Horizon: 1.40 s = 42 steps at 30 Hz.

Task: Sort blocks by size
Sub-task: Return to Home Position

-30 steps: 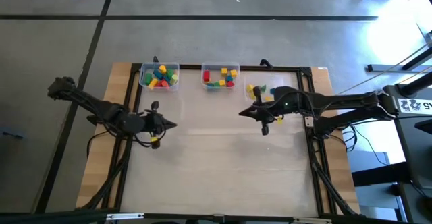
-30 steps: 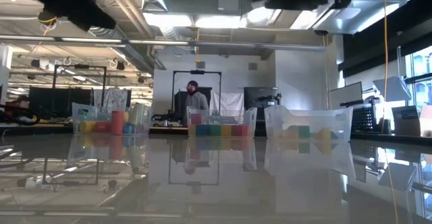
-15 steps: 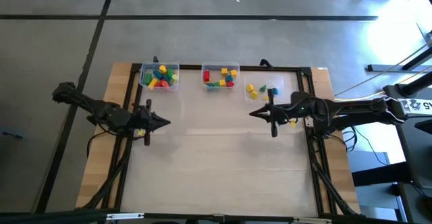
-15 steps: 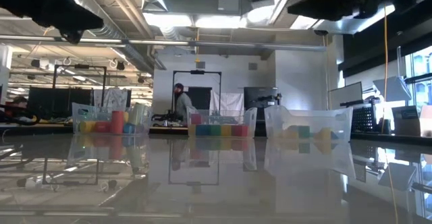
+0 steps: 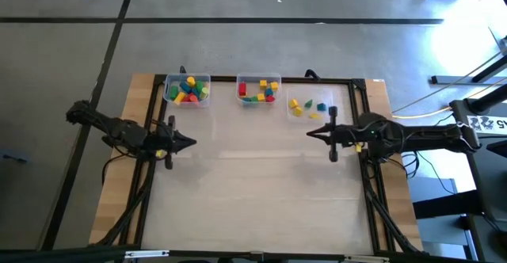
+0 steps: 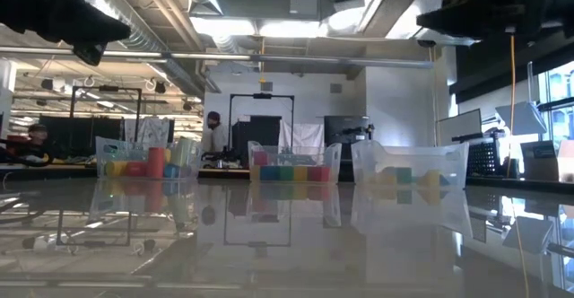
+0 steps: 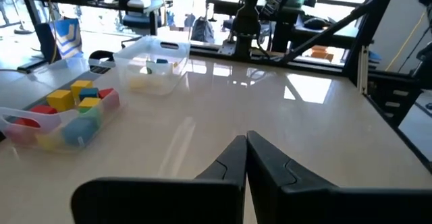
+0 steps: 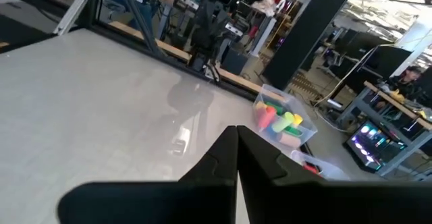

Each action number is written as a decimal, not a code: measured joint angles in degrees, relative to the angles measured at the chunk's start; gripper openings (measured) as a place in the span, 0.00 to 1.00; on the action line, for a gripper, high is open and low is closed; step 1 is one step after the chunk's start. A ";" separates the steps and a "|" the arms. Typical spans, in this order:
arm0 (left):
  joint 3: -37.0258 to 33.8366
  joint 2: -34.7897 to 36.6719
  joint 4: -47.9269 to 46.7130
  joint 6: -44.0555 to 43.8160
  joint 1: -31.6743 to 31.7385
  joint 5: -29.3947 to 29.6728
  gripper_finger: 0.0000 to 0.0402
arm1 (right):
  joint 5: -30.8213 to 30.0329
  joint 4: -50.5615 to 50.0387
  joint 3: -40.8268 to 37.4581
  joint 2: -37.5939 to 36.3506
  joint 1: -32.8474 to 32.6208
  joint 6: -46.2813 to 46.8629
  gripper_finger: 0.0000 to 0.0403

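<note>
High view: blocks (image 5: pixel 188 89) all inside three clear bins (image 5: pixel 209 93) along far edge of surface (image 5: pixel 253 184); none loose. Left hand (image 5: pixel 190 142) hovers over left side, right hand (image 5: pixel 310 133) near right-most bin.
Low view: bins in row, blocks inside; person (image 6: pixel 213 135) far behind.
Left wrist view: left hand clenched, tips meeting, nothing held.
Right wrist view: right hand likewise clenched, empty.
Risk: right arm swinging low toward home could clip nearest bin and spill sorted blocks.
</note>
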<state>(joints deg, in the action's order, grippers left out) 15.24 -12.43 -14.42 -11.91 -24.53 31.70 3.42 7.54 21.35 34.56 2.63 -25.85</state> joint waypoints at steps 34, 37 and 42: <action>-0.04 1.60 -0.15 0.39 -0.04 0.02 0.01 | -8.81 -5.30 -20.64 -33.94 -0.02 4.77 0.02; -0.07 1.60 -0.02 0.44 -0.04 0.02 0.01 | -8.61 -5.29 -20.66 -34.19 -0.02 4.78 0.02; -2.96 2.74 1.60 0.79 -0.06 -1.52 0.01 | -8.35 -5.57 -20.73 -33.89 -0.02 4.62 0.02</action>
<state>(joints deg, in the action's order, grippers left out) 12.28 -9.69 -12.82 -11.12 -24.59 30.18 -4.93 1.97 0.62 0.67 2.61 -21.23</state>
